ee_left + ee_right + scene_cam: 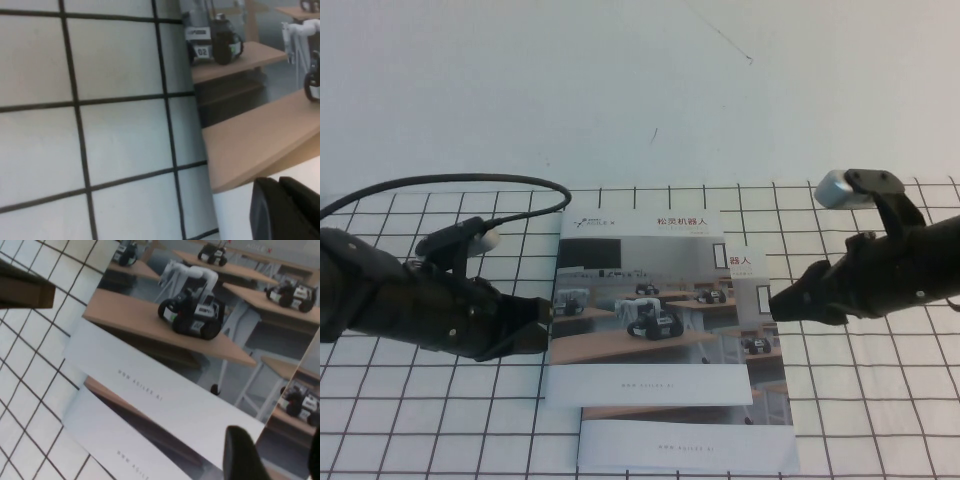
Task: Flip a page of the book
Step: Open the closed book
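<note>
Left claw (546, 325) at book (645, 300) left edge, right claw (778, 302) at right edge; finger spread unclear. Two booklets stacked.

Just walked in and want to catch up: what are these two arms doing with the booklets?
Two same-covered booklets lie stacked on the gridded mat. The book on top is closed, its page, the cover, lying flat. The left gripper sits low at the book's left edge, the right gripper at its right edge, over the second booklet. Neither holds anything; no page is turned yet.
</note>
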Robot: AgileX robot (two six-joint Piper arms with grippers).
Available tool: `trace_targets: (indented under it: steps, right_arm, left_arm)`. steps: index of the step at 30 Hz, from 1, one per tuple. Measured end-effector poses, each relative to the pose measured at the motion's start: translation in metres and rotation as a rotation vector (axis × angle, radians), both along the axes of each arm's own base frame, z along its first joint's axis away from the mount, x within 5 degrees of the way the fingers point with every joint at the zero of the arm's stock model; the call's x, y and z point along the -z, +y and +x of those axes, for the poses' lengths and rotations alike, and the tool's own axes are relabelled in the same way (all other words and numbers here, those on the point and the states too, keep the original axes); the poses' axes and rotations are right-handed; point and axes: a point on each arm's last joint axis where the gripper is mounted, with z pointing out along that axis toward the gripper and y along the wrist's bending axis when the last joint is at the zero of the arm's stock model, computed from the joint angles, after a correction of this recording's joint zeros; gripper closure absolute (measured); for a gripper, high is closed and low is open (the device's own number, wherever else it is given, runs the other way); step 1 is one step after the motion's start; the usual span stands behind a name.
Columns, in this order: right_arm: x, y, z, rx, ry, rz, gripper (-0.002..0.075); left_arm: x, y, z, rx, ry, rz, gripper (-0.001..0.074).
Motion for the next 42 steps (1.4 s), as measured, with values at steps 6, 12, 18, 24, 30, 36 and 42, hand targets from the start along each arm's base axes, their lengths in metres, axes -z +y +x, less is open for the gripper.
trace_targets:
  steps: [6,12,18,24,30,36,42]
  right_arm:
    - [0.012,0.008,0.025,-0.008,0.027,0.032,0.0398]
    - [0.031,0.01,0.034,0.004,0.073,0.035,0.0396]
    - [0.044,0.011,0.036,0.01,0.107,0.029,0.0395]
    - [0.045,0.01,0.038,0.029,0.094,0.028,0.0395]
    - [0.043,0.012,0.041,0.031,0.055,0.051,0.0394]
    - [0.045,0.012,0.047,0.063,0.017,0.068,0.0393]
    - [0.06,0.016,0.052,0.087,0.029,0.125,0.0325]
  left_arm:
    - [0.014,0.001,0.006,-0.027,0.01,0.015,0.0738]
    - [0.025,-0.001,0.015,-0.015,0.0,0.002,0.0738]
    - [0.036,-0.002,0.024,0.001,0.008,0.009,0.0738]
    - [0.046,-0.003,0.026,0.005,0.031,0.013,0.0738]
    - [0.05,-0.003,0.028,0.01,0.047,0.002,0.0738]
    - [0.052,-0.004,0.028,0.015,0.06,-0.012,0.0738]
    - [0.052,-0.004,0.028,0.024,0.055,-0.011,0.0738]
